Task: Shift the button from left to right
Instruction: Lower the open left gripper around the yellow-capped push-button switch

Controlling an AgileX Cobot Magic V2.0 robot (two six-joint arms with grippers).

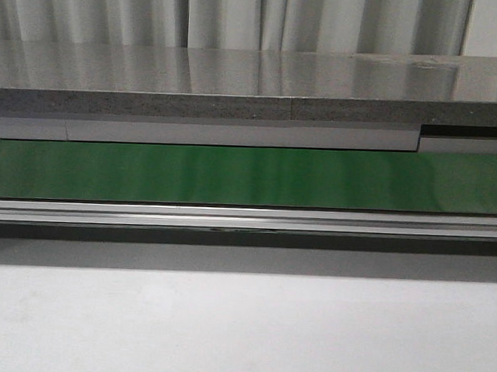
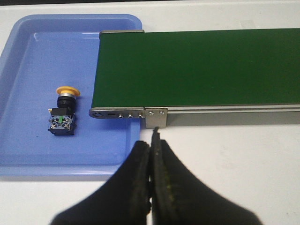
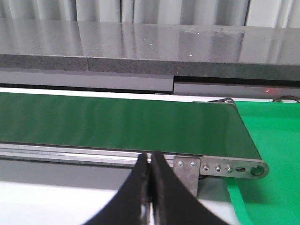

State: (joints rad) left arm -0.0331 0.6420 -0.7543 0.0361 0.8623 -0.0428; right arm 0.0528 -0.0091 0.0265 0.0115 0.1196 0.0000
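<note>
Both pincers, left pincer [image 2: 151, 140] and right pincer [image 3: 150, 161], are clenched empty, the button [image 2: 63, 111] lying sideways in the blue tray [image 2: 23, 145] off the green belt [image 2: 197, 68], unseen from the front.

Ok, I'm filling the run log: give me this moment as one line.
button: on its side in blue tray, untouched | green belt: bare | left tool: shut, empty | right tool: shut, empty

The front view sat low, facing forward across the belt [image 1: 249, 176] toward a grey ledge [image 1: 237, 85]. The left wrist view looked steeply down on the belt's left end [image 2: 123, 114] and a tray [image 2: 28, 150]. The right wrist view looked nearly level over the belt's right end [image 3: 234, 166]. All three shared the belt.
</note>
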